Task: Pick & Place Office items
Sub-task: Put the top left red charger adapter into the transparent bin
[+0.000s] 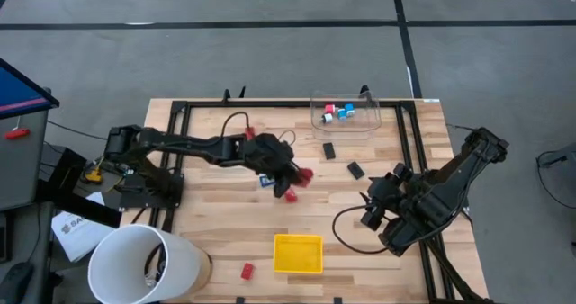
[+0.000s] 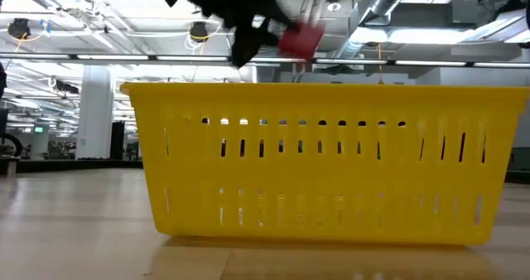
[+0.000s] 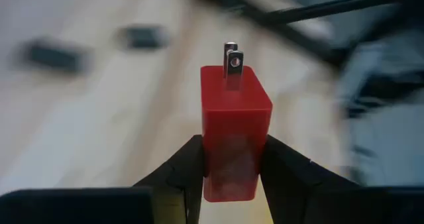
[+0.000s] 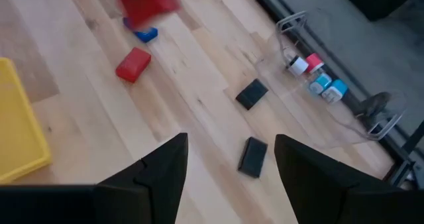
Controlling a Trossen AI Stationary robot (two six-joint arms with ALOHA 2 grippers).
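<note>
- Red plastic sits clamped in the left pincer (image 3: 228, 174): a blocky red charger (image 3: 235, 134) with two metal prongs pointing away from the wrist, gripped across its lower half, its long axis running straight out between the fingers.
- From above, the left pincer (image 1: 295, 174) hangs over the middle of the wooden desk (image 1: 216, 241), carrying the charger (image 1: 305, 174) clear of the boards; the level view shows it airborne above the rim of the yellow tray (image 2: 323, 160).
- The relation that matters, as I judge it: the yellow tray (image 1: 298, 254) lies nearer the desk's front edge than the held piece, with bare wood between them, but the charger is to pass to the right pincer, which closes on it before the left fingers let go.
- Just beside the left pincer lie a second red piece (image 1: 291, 195) and a blue piece (image 1: 266, 182), both on the boards.
- Farther out: two black pieces (image 1: 329, 149) and (image 1: 356, 170) toward the clear plastic box (image 1: 346, 112), which holds small red, white and blue items; one red piece (image 1: 247, 270) lies left of the tray.
- The right pincer (image 4: 228, 168) waits at the desk's right side, fingers apart and holding nothing; the black pieces are nearer to it.
</note>
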